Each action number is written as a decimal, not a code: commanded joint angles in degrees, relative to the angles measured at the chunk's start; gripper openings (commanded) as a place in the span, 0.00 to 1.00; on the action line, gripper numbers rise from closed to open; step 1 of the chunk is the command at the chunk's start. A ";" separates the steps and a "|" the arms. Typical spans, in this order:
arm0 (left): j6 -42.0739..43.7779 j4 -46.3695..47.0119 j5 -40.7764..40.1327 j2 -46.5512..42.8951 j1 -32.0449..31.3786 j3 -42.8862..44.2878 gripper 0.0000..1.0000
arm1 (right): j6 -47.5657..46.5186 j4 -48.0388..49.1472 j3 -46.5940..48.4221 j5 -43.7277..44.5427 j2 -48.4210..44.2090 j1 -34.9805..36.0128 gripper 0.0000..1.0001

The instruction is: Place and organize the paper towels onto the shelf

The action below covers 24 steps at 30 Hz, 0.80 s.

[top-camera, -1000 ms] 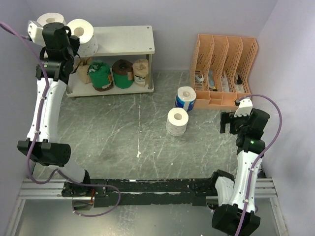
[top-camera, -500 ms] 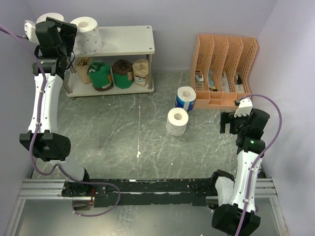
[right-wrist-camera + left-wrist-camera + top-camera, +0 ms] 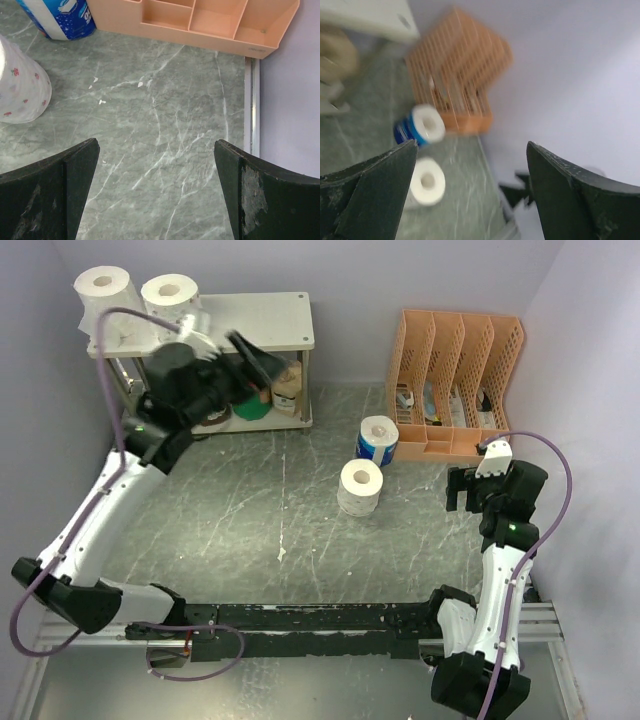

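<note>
The left gripper (image 3: pixel 258 360) hung spread and empty before the shelf (image 3: pixel 270 320); the right gripper (image 3: pixel 156 150) stood spread near the tabletop's right edge. Two paper towels stood mid-tabletop, a white roll (image 3: pixel 360 486) and a blue-wrapped roll (image 3: pixel 378 440) just beside the orange organizer (image 3: pixel 455 350). The white one seemed best gripped across its sides and kept upright.

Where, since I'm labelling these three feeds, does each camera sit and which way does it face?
Top external: above and behind the arm bases, looking down on the table, shelf and both arms.
Left wrist: on the left gripper, facing across the table towards the orange file organizer; both its fingers show.
Right wrist: on the right gripper, looking down at the table; its fingers show.
Shared: all three show the blue-wrapped roll and the white roll.
</note>
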 commanded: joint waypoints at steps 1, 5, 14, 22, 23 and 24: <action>7.08 -3.60 -0.18 6.05 -10.98 -4.68 1.00 | -0.83 -0.19 -0.45 -0.93 0.11 0.09 1.00; 2.39 2.90 -3.06 11.62 -16.11 -13.74 1.00 | -0.64 -0.09 -0.45 -0.74 -0.24 0.09 1.00; -5.50 18.31 -4.45 24.20 -18.63 -19.89 0.99 | -0.37 0.32 -0.58 0.29 -0.47 0.08 1.00; -8.81 24.63 -0.83 31.50 -20.89 -19.07 0.99 | -0.28 0.47 -0.66 0.50 -0.54 0.09 1.00; -9.10 25.01 -0.70 31.85 -21.14 -18.95 1.00 | -0.28 0.45 -0.65 0.43 -0.49 0.09 1.00; -9.28 25.25 -0.45 32.33 -21.50 -18.74 0.99 | -0.28 0.36 -0.61 0.49 -0.33 0.09 1.00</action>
